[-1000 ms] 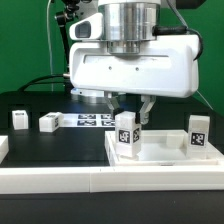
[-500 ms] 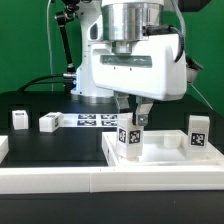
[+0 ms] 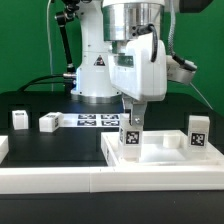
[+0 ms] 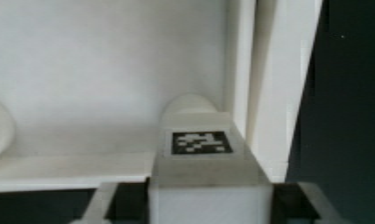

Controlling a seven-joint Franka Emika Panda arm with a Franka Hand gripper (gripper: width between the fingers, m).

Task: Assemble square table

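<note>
The square table top (image 3: 165,160) is a white tray with a raised rim, lying at the exterior view's right. My gripper (image 3: 132,120) stands straight over it, shut on a white tagged leg post (image 3: 130,137) that is upright on the top near its left corner. In the wrist view the leg post (image 4: 205,150) sits between my gripper's (image 4: 205,203) dark fingers, with the top's white floor (image 4: 95,80) and rim behind. A second leg post (image 3: 197,134) stands upright at the top's right side. Two loose leg posts (image 3: 19,119) (image 3: 48,122) lie on the black table at the left.
The marker board (image 3: 96,120) lies flat behind the top, in front of the arm's white base (image 3: 95,75). A long white border rail (image 3: 50,181) runs along the front. Black cables hang at the back left.
My gripper has turned about its vertical axis on the leg post: its wide white housing faced the camera before and now shows edge-on. The leg post stays at the same spot.
</note>
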